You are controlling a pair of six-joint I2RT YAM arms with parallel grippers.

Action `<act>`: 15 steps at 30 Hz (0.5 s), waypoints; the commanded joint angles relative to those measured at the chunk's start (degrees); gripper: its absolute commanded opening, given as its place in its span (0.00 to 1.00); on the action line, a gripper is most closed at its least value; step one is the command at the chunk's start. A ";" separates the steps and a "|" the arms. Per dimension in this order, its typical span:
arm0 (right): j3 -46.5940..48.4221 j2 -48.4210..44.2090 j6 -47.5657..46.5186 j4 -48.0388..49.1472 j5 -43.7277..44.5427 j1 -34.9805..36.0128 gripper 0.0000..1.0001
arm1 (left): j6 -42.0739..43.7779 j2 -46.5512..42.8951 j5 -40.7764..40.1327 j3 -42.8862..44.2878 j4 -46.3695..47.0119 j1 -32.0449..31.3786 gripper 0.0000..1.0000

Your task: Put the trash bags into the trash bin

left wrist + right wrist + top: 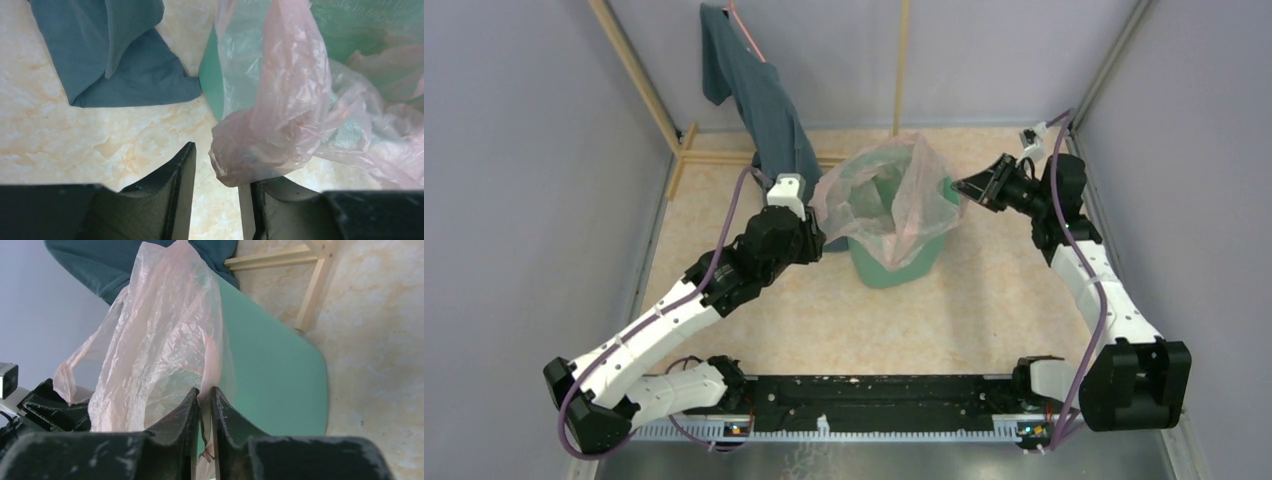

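The mint-green trash bin [894,258] stands upright mid-table. The pale pink trash bag [886,185] sits in its mouth, with its film billowing above the rim. My right gripper [965,187] is at the bin's right rim. In the right wrist view it [205,392] is shut on a strip of the bag's edge [160,340], beside the bin wall [270,380]. My left gripper [817,226] is at the bin's left side. In the left wrist view it [218,167] is open; a fold of the bag [280,110] hangs over its right finger [280,205], unclamped. The bin wall [212,85] is just ahead.
A dark teal cloth [764,100] hangs from a wooden frame [649,90] behind and to the left of the bin, its end lying on the floor [125,65]. A wooden post [902,60] stands behind the bin. Walls close in on both sides.
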 commanded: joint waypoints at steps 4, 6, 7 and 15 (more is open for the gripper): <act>0.13 -1.88 -7.79 -7.43 9.72 -0.38 0.05 | -2.50 -1.21 -0.17 -3.81 2.14 0.31 0.29; 1.01 -2.12 -8.26 -8.39 8.91 -0.44 0.09 | -2.94 -1.91 -0.04 -4.59 2.20 0.27 0.26; 1.39 -2.34 -8.31 -8.63 8.12 -0.46 0.19 | -3.20 -2.22 0.01 -4.79 2.04 0.33 0.26; 3.05 -5.90 -8.08 -10.72 8.03 -0.36 0.43 | -4.73 -3.31 3.60 -5.30 2.97 0.33 0.24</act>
